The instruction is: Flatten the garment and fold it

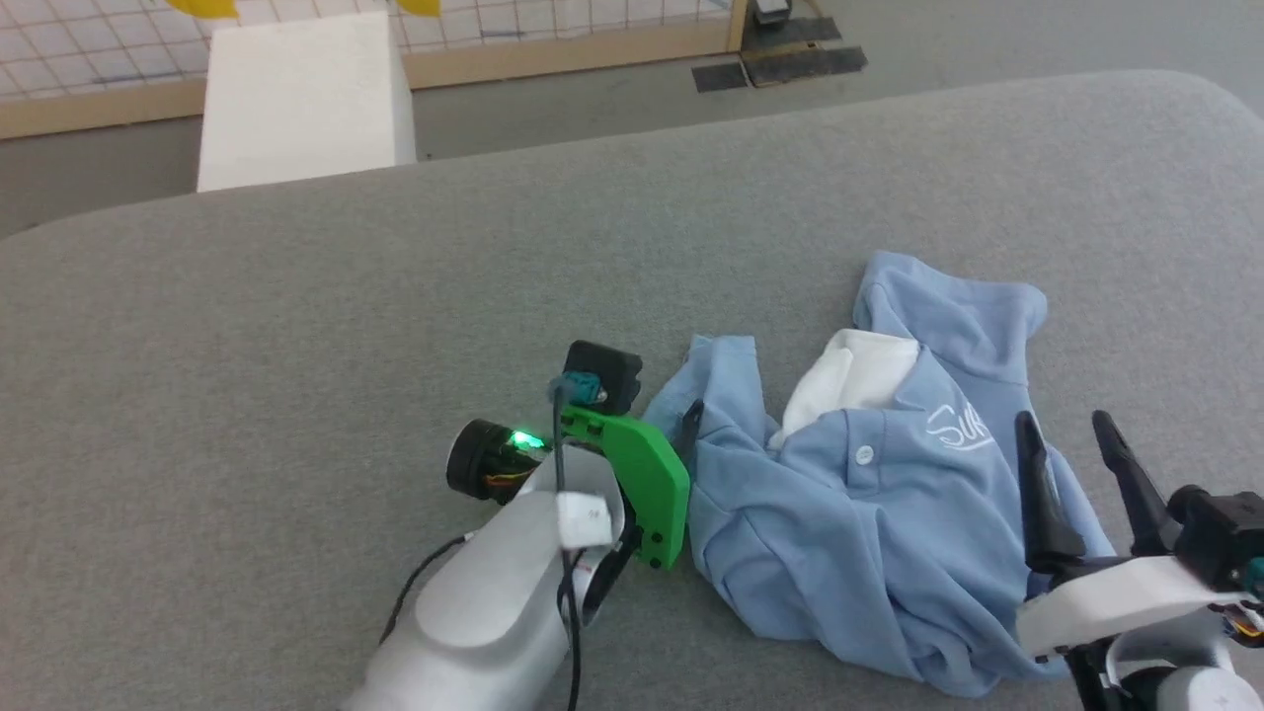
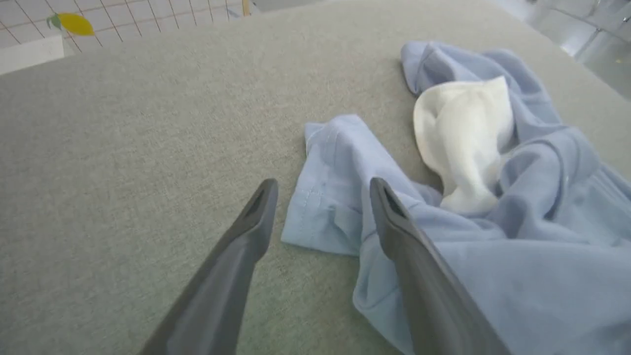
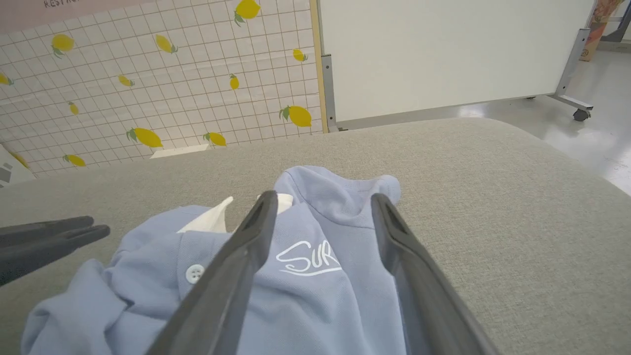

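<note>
The garment (image 1: 889, 494) is a light blue polo shirt lying crumpled on the grey surface, white collar (image 1: 854, 380) turned up, a white button and white script on the chest. My left gripper (image 2: 323, 190) is open at the shirt's left side, its fingers astride a sleeve hem (image 2: 320, 197) without pinching it. My right gripper (image 1: 1071, 434) stands open over the shirt's right part, nothing between its fingers; in the right wrist view my right gripper (image 3: 323, 202) frames the script (image 3: 308, 257) on the garment (image 3: 296, 276). The left gripper's fingers (image 3: 54, 236) show at that view's left edge.
The grey padded surface (image 1: 395, 316) runs wide to the left and back of the shirt. Beyond its far edge stand a white box (image 1: 301, 99), a tiled lemon-print wall (image 3: 148, 88) and a white panel on wheels (image 3: 443, 54).
</note>
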Robot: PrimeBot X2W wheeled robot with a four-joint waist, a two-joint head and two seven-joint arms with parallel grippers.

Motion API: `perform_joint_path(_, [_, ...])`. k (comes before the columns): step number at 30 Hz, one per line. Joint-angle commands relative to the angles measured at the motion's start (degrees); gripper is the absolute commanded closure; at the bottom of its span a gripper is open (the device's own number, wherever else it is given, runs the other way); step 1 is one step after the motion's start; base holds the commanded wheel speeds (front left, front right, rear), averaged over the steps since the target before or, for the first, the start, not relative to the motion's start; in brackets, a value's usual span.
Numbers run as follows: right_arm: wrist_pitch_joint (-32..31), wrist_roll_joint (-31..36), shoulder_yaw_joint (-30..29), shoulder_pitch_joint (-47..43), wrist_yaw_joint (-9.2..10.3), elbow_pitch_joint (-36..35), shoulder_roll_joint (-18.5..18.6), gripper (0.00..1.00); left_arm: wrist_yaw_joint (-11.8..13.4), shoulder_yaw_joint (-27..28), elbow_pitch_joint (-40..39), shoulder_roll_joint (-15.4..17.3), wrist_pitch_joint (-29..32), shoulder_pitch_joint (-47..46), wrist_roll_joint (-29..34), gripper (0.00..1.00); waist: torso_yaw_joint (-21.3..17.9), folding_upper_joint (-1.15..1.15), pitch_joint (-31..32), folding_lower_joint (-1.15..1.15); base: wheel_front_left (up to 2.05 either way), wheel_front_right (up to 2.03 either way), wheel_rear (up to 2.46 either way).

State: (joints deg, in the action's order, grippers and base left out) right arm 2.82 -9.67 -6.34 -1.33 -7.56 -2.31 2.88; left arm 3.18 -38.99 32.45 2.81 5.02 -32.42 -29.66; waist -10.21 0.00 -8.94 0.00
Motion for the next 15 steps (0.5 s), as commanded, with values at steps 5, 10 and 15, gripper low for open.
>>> perform_joint_path(5, [2.6,-0.9,3.0,2.0,0.08,2.8,0.0,0.0,4.2,-3.8,8.9,0.1,10.5,-6.1,-1.3,0.0,-3.4,0.0,-3.3,0.0,0.0,0.0,0.0])
perform_joint_path(10, [3.3,-1.5,4.2,3.0,0.08,4.6,0.0,0.0,2.0,-5.5,11.4,0.1,15.5,-7.6,-4.8,0.15,-4.1,0.0,-3.7,0.0,0.0,0.0,0.0])
perform_joint_path(15, [3.2,-1.5,4.1,3.4,0.08,5.3,0.0,0.0,0.2,-5.9,10.4,0.1,12.8,-7.7,-7.7,1.0,-3.3,0.0,-3.3,0.0,0.0,0.0,0.0])
